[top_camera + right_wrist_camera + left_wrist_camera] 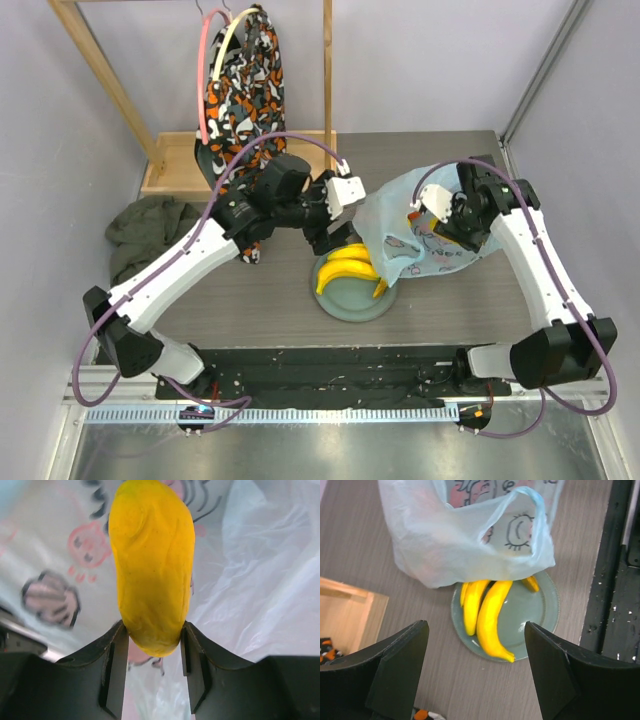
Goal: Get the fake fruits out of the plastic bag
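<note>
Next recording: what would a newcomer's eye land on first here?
A yellow-orange long fruit clamped in the right end effector, seen against the light-blue plastic bag on the right side of the table. Next, the banana bunch on a grey-green plate at the centre, its top under the bag's edge, with the open left end effector pointed at it.

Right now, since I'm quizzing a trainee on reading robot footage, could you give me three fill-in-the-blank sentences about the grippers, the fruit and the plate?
1. The right gripper is ____ on the long yellow fruit.
2. The left gripper holds nothing; its jaws stand ____.
3. The banana bunch lies ____ the plate, its top end hidden by the plastic bag.
Missing words: shut; open; on.
</note>
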`<action>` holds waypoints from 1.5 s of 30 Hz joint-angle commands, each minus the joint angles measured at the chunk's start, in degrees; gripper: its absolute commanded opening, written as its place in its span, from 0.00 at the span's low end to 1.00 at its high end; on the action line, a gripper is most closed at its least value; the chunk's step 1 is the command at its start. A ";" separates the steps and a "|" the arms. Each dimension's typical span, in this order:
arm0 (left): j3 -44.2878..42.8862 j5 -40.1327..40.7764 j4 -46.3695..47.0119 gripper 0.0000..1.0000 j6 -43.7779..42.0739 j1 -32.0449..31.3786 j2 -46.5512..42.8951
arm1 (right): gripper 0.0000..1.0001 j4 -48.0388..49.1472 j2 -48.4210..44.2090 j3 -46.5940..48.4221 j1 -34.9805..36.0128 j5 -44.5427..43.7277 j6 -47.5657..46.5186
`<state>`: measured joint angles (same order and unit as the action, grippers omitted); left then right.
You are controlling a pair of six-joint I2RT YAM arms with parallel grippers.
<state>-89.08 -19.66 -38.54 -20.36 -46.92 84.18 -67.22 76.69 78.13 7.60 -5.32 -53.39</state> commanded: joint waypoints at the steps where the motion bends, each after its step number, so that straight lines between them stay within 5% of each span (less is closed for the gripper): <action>1: 1.27 0.94 0.05 0.82 -2.23 2.97 -3.67 | 0.29 -12.75 -4.87 0.97 1.63 1.00 -12.77; 4: 1.54 0.24 0.23 0.82 -2.05 5.25 -4.81 | 0.29 -16.70 -12.24 3.34 1.63 8.73 -25.68; 10: 3.03 -0.64 0.93 0.82 -0.82 10.25 -7.97 | 0.31 -18.04 -22.36 5.89 2.95 22.94 -37.21; 15: 4.79 -2.84 2.59 0.82 2.78 15.00 -10.17 | 0.13 -3.13 -22.12 3.98 5.65 40.46 -27.77; 17: 5.23 -3.63 3.21 0.82 4.35 17.90 -11.14 | 0.13 6.95 -20.01 0.82 13.10 35.60 -15.34; 19: 5.32 -4.68 3.48 0.82 6.47 20.53 -11.76 | 0.13 11.04 -15.46 -0.69 29.79 26.64 -9.82; 25: 5.76 -5.91 3.65 0.83 8.05 25.90 -14.83 | 0.05 8.34 1.15 -0.43 48.81 15.26 -4.27; 33: 7.34 -8.11 3.92 0.84 10.07 30.65 -18.43 | 0.05 15.88 7.60 -7.28 50.15 8.77 -5.06; 45: 8.92 -10.40 4.88 0.84 13.15 33.38 -19.85 | 0.19 33.02 12.96 -15.29 50.59 2.95 -9.63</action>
<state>-80.03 -28.10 -36.32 -8.84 -14.11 65.47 -41.30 88.68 63.31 57.80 0.49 -61.43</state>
